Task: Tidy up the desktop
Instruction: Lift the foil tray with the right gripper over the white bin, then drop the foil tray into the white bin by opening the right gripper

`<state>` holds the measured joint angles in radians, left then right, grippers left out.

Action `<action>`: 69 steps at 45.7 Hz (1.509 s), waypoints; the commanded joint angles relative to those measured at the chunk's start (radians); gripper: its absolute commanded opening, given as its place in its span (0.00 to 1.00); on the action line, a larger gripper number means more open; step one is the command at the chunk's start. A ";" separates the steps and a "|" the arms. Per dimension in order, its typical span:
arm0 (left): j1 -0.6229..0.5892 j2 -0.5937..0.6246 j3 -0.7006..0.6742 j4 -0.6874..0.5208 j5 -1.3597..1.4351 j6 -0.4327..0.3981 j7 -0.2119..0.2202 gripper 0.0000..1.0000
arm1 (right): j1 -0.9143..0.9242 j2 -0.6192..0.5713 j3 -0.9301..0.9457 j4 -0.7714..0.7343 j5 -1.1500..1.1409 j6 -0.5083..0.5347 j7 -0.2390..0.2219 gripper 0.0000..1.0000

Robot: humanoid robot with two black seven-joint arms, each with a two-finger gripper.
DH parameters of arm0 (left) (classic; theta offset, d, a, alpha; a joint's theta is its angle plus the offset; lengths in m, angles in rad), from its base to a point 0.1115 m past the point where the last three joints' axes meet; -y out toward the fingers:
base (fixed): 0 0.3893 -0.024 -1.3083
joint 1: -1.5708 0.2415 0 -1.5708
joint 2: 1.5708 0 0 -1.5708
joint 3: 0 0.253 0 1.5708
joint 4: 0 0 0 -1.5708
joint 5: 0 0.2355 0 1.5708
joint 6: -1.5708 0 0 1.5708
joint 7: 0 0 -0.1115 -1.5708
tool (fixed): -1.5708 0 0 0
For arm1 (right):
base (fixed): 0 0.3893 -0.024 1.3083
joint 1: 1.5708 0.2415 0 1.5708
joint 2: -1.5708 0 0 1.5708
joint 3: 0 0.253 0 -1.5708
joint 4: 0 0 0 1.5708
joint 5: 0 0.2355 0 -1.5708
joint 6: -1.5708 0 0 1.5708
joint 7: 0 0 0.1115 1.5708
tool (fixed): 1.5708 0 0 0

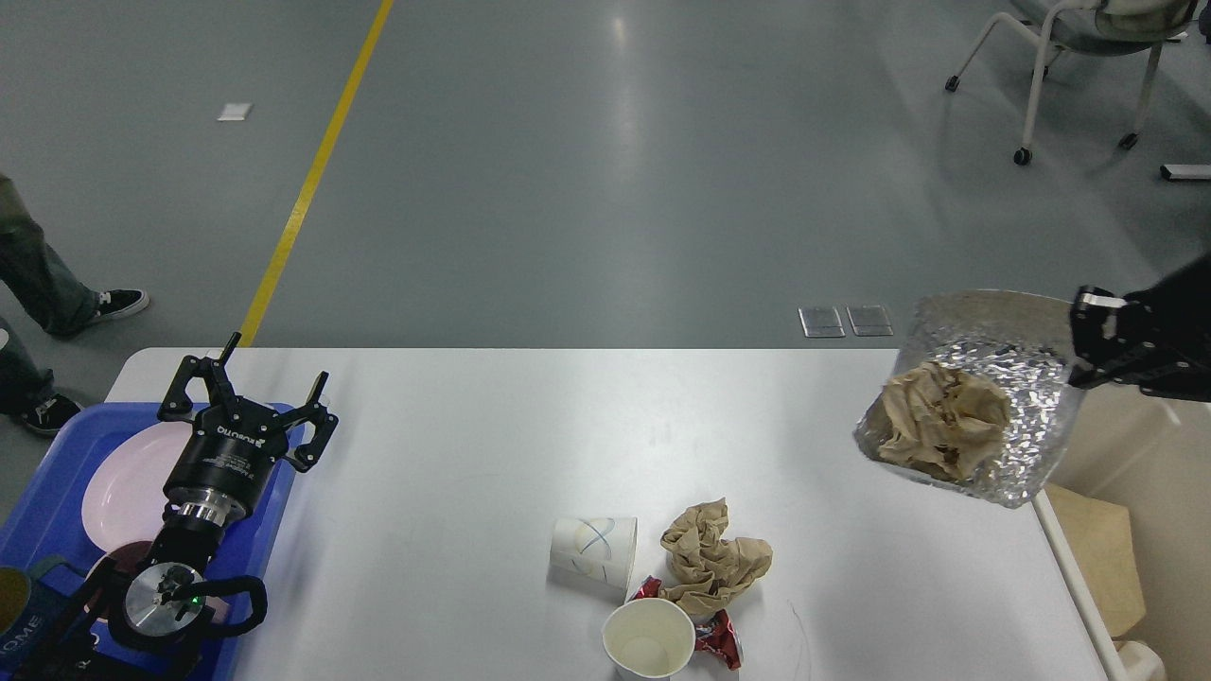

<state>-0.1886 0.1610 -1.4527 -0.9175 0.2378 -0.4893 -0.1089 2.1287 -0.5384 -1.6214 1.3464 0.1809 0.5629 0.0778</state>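
Observation:
The white desktop (pixel 454 445) fills the lower view. My right gripper (pixel 1088 350) is shut on the edge of a crumpled foil sheet (pixel 1003 397) that holds a brown paper wad (pixel 941 416). It hangs in the air over the table's right edge, beside the beige bin (pixel 1126 492). My left gripper (pixel 251 388) is open and empty above the blue tray (pixel 43 511) at the left. On the desktop's front lie a tipped paper cup (pixel 593 553), an upright paper cup (pixel 648 638), a crumpled brown paper (pixel 711 558) and a red wrapper (pixel 717 638).
The blue tray holds a pink plate (pixel 123 482) and a mug (pixel 19 615). The bin holds brown paper (pixel 1102 558). A person's feet (pixel 104 305) stand at the far left. A chair (pixel 1088 57) stands at the back right.

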 commanded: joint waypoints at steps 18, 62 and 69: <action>0.000 0.000 -0.001 0.000 0.000 0.000 0.000 0.96 | -0.746 -0.360 0.448 -0.662 0.002 -0.012 -0.004 0.00; 0.000 0.000 -0.001 0.000 0.000 0.000 0.000 0.96 | -1.610 0.097 0.882 -1.176 0.028 -0.695 -0.101 0.00; 0.000 0.000 -0.001 0.000 0.000 0.000 0.000 0.96 | -1.610 0.106 0.882 -1.176 0.028 -0.704 -0.110 0.00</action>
<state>-0.1887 0.1611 -1.4543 -0.9173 0.2378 -0.4893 -0.1092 0.5193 -0.4382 -0.7377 0.1705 0.2087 -0.1360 -0.0241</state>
